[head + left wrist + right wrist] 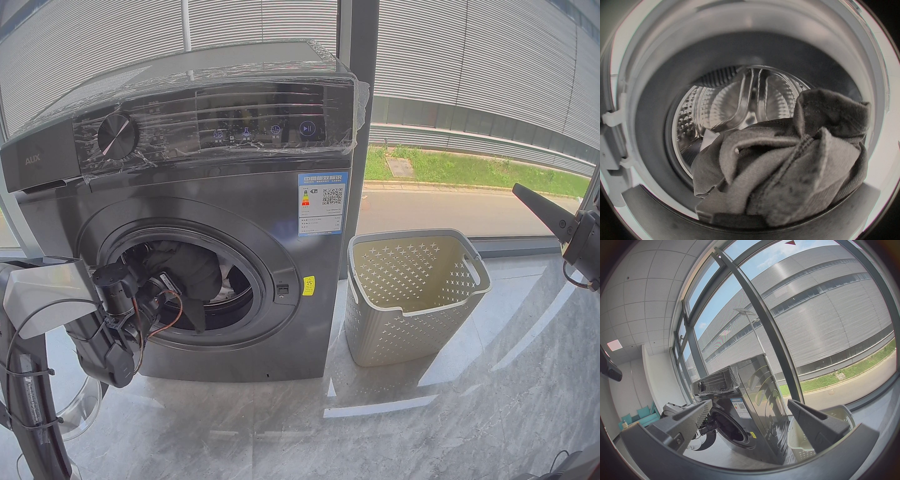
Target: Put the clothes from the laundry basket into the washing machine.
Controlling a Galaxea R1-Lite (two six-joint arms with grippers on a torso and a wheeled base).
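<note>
- The washing machine [250, 206] is seen standing on a pale stone floor [437, 425] before a window, with its porthole uncovered; its control panel [212, 125] is wrapped in clear film.
- Its glass door [84, 400] is swung open low on the robot's left and is largely hidden behind the left arm.
- The left gripper [164, 286] is placed in the mouth of the drum and is clamped on a dark garment [187, 265].
- In the left wrist view the dark garment [787, 162] is bunched across the lower rim of the opening, with the steel drum [731, 103] visible behind it.
- A small pale patch [707, 137] is glimpsed deeper in the drum, too little of it being shown to be identified.
- The laundry basket [406, 307] is set on the floor just beside the machine, on the robot's right; the bottom of its inside is hidden by its near wall.
- The right gripper [749, 404] is held high and well apart from the basket, its jaws spread wide with nothing between them; in the head view it is cut off by the edge.
</note>
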